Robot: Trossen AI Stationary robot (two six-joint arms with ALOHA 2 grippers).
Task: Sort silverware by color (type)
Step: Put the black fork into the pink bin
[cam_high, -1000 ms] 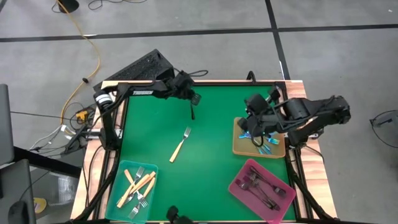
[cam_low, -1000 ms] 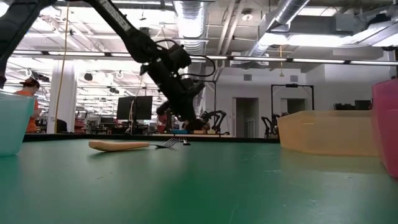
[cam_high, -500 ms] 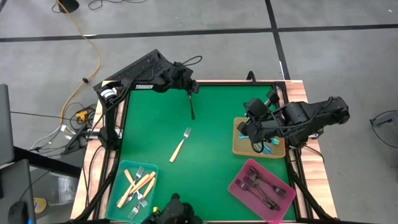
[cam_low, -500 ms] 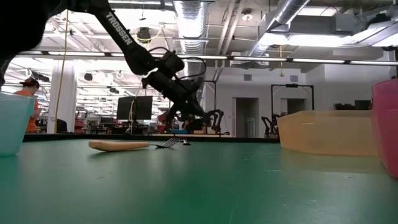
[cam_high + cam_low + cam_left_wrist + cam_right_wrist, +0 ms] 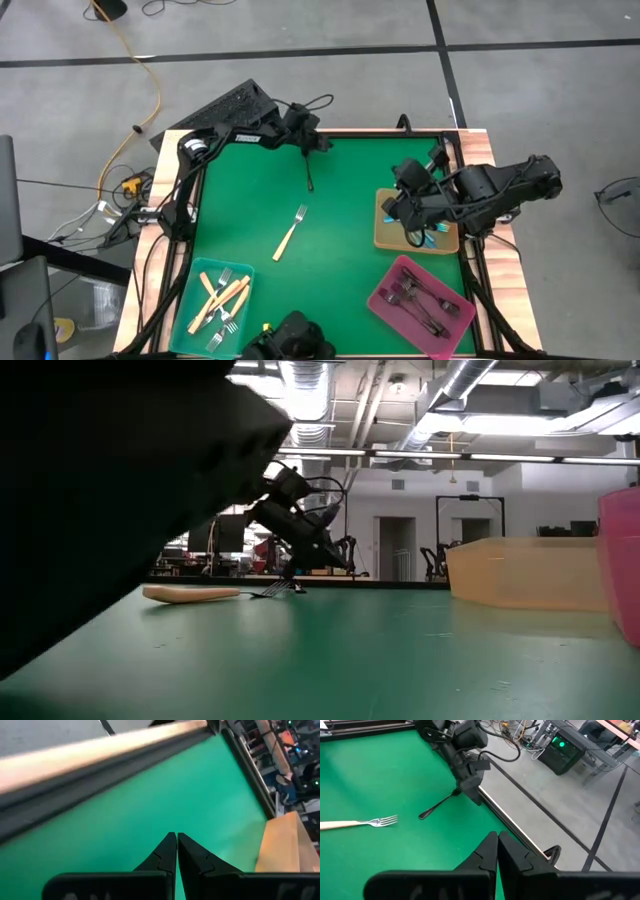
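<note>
The left gripper, fingers together, sits beyond the dark fork. The right gripper is closed over the tan tray. Next: likely grasping that fork.

Forks, mostly sorted
One cream-handled fork lies loose mid-surface; a dark fork lies near the far edge.

A dark out-of-focus mass fills the low view's left side, so we cannot see the surface behind it. The right arm hides part of the tan tray. We cannot count the forks in the pink tray.
</note>
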